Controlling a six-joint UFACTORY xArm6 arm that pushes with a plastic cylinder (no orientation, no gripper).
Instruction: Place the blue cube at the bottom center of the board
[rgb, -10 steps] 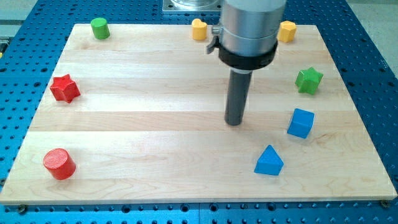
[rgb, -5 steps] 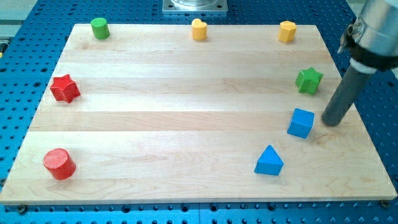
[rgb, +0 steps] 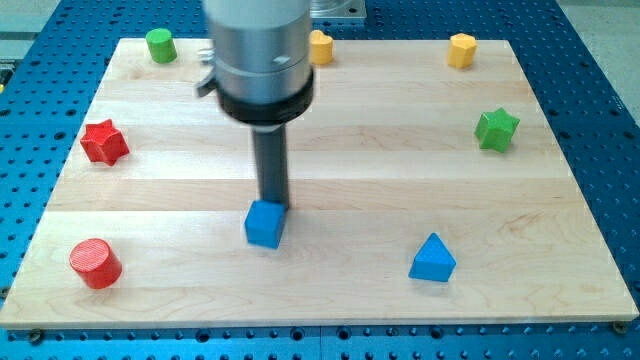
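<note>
My tip (rgb: 271, 203) touches the top edge of the blue cube (rgb: 265, 224), left of bottom centre. The end effector is a cylindrical pusher. An off-centre push could spin it sideways.

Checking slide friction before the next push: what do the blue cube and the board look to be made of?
Blue cube: probably plastic, matte; uniform colour, crisp edges, no grain. Board: wood, likely smooth-finished; pale planks with visible grain and seams. My tip sits at the cube's top edge in the view.
</note>
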